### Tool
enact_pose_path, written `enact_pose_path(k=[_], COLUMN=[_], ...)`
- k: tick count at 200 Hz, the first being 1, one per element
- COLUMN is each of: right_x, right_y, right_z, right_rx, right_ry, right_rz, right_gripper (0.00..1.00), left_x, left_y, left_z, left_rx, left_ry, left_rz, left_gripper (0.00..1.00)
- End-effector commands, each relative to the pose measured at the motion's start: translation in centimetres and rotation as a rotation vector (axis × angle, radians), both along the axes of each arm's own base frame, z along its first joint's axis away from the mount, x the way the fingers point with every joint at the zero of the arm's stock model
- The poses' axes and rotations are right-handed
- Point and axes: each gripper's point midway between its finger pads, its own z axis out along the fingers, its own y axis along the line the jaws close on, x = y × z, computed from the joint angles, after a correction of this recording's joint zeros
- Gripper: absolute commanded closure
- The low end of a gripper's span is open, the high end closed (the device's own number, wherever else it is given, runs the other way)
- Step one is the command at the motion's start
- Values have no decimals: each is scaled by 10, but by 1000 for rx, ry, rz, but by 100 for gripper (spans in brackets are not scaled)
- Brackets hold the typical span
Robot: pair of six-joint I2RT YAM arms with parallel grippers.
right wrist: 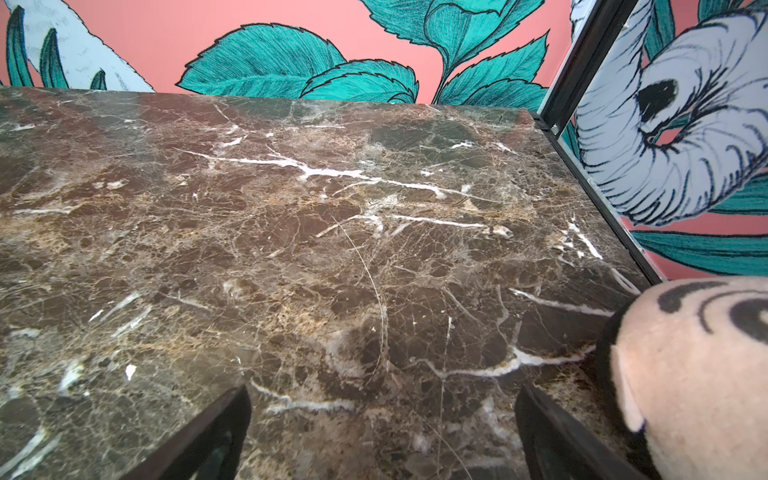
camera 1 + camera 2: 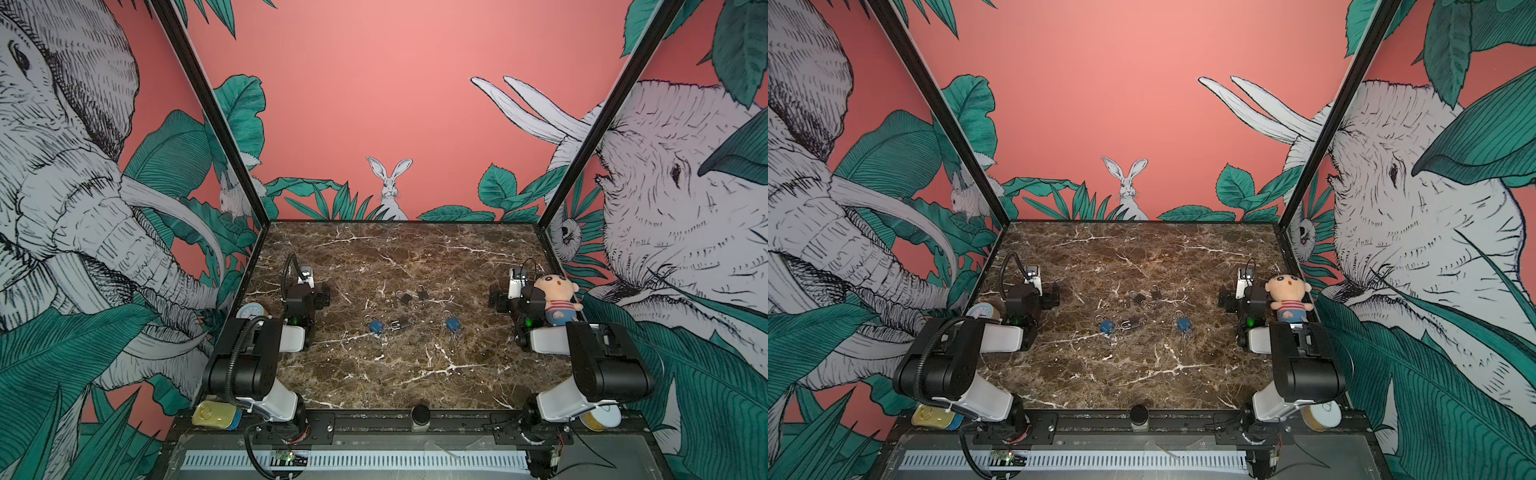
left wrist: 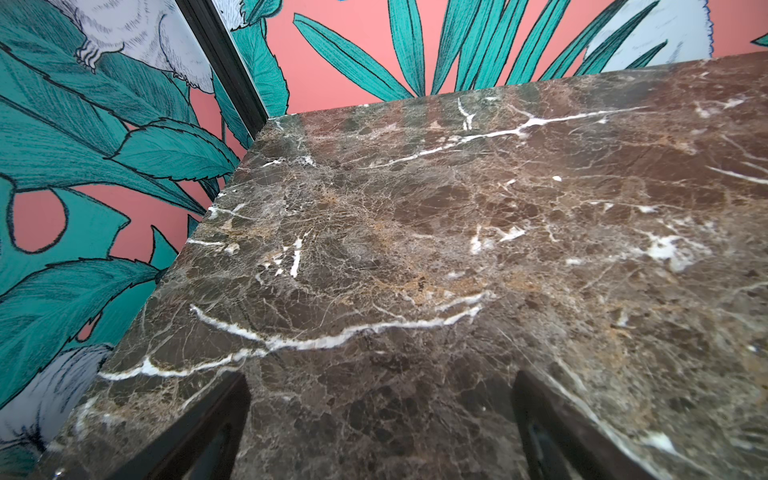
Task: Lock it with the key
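Resting at opposite sides of the marble table point(image 2: 415, 374), the left gripper point(image 3: 380, 382) and right gripper point(image 1: 382, 390) gape wide, holding nothing. Five padlocks point(image 2: 400, 324) lie untouched mid-table, well apart from both. Every step seemingly remains, and the keys are too small to make out.

Both top views look down from high up at the front, facing the pink leafy back wall point(image 2: 395, 104), and share nearly the whole dark brown marble table point(image 2: 395, 365). Each wrist view sits low, close over that table: the left faces its far left corner, the right its far right.
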Motion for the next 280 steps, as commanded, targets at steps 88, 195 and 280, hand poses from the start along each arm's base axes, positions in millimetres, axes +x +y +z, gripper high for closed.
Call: enact_pose_path(k=[88,195,280], right_x=[-3,-41,-106], right_y=[-18,53,147], right_z=[33,81,8], right_rx=[-25,-76,-39], right_ry=[-69,214,562], right_rz=[-112,-63,267], right_gripper=[4,30,40], left_x=[0,-34,-70], left_y=[9,-6,-92], left_z=[21,101,80], left_rx=[8,-238,-430], left_ry=[-39,115,240], left_rz=[46,98,-112], left_gripper=[19,45,55])
